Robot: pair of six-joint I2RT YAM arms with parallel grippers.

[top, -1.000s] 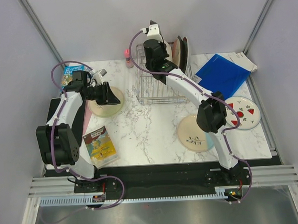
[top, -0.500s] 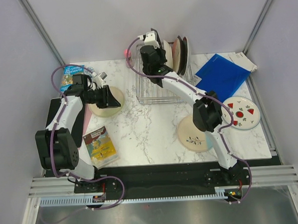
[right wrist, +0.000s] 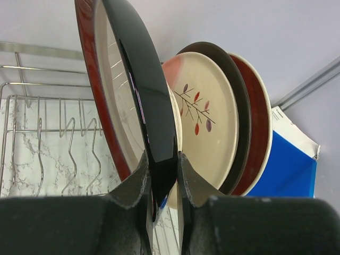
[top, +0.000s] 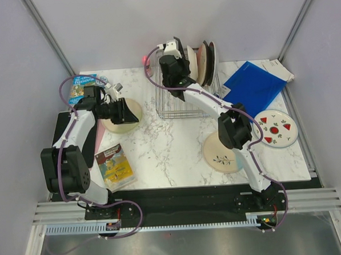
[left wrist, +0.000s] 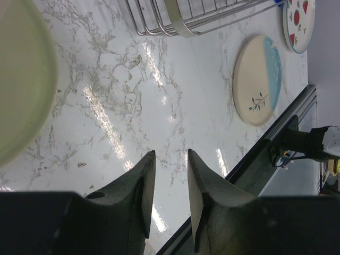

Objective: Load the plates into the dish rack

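My right gripper is shut on the edge of a plate with a glossy black back and a dark red rim. It holds the plate upright above the back of the dish rack. Just right of it, four plates stand on edge at the rack's right: a white one, a cream one with a twig motif, a dark one and a red-rimmed one. My left gripper is open and holds nothing, beside a pale yellow plate. A cream-and-blue plate and a white plate with red shapes lie flat at the right.
A blue folder lies right of the rack. A book lies near the front left and a blue packet at the back left. A small pink bottle stands behind the rack's left corner.
The right gripper has lowered its plate. The left gripper has shifted slightly towards the front over the yellow plate's edge.
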